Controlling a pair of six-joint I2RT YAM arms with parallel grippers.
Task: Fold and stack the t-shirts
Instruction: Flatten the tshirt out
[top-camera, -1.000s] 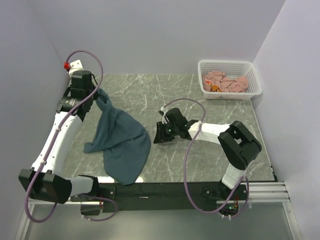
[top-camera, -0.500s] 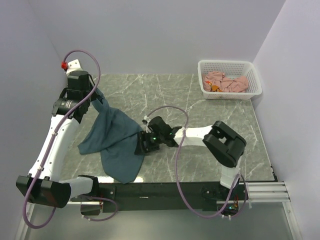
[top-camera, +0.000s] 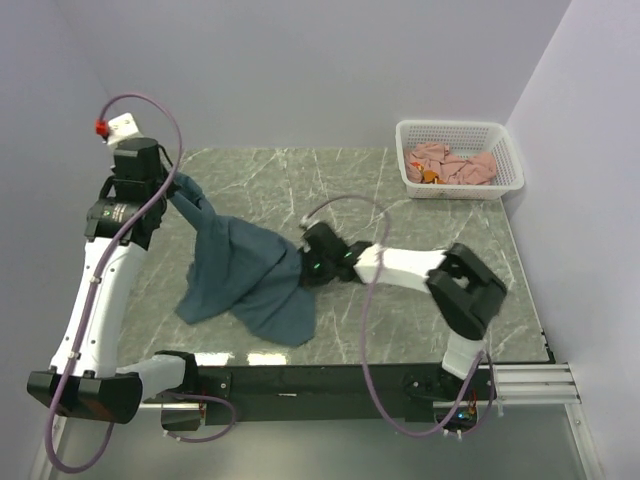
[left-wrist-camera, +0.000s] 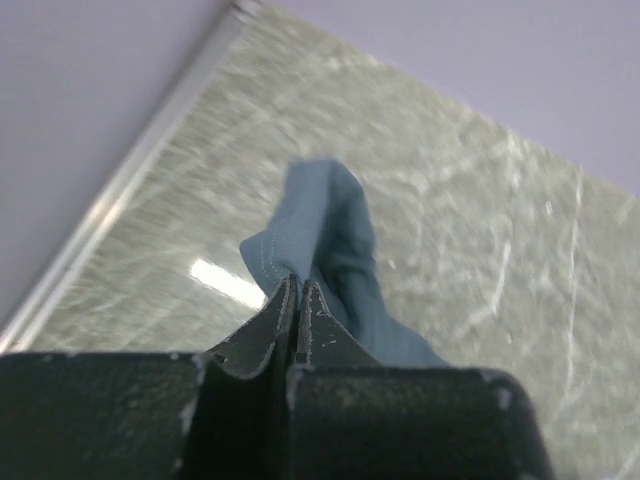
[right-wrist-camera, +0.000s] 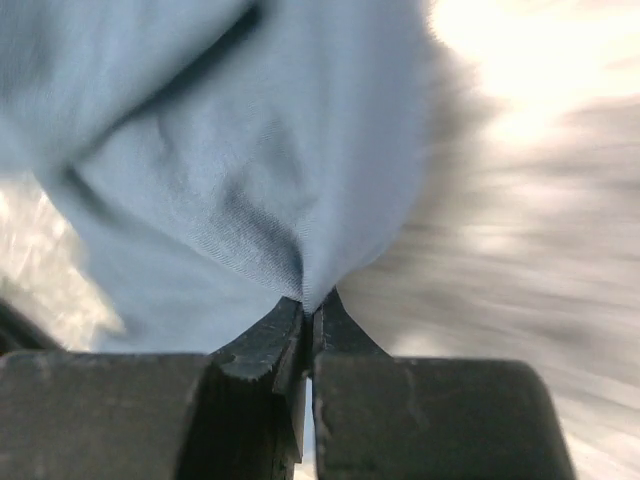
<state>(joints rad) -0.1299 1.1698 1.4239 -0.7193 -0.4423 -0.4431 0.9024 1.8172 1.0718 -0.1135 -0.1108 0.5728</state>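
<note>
The dark slate-blue t-shirt (top-camera: 245, 275) hangs bunched from the upper left down onto the marble table. My left gripper (top-camera: 172, 186) is raised at the far left and shut on one end of it; in the left wrist view the cloth (left-wrist-camera: 325, 235) comes out from between the closed fingertips (left-wrist-camera: 299, 285). My right gripper (top-camera: 298, 268) is low at the shirt's right edge and shut on a pinch of the blue fabric (right-wrist-camera: 230, 170), which fills most of the right wrist view above the gripper (right-wrist-camera: 308, 305). Salmon-pink t-shirts (top-camera: 452, 163) lie crumpled in the basket.
A white lattice basket (top-camera: 510, 155) stands at the table's back right corner, close to the right wall. Grey walls close in the left, back and right sides. The marble table (top-camera: 420, 320) runs to a dark front edge by the arm bases.
My right gripper shut on the shirt's right edge. My left gripper rose and shifted left, pulling the shirt's top end up; the cloth spread rightward.
</note>
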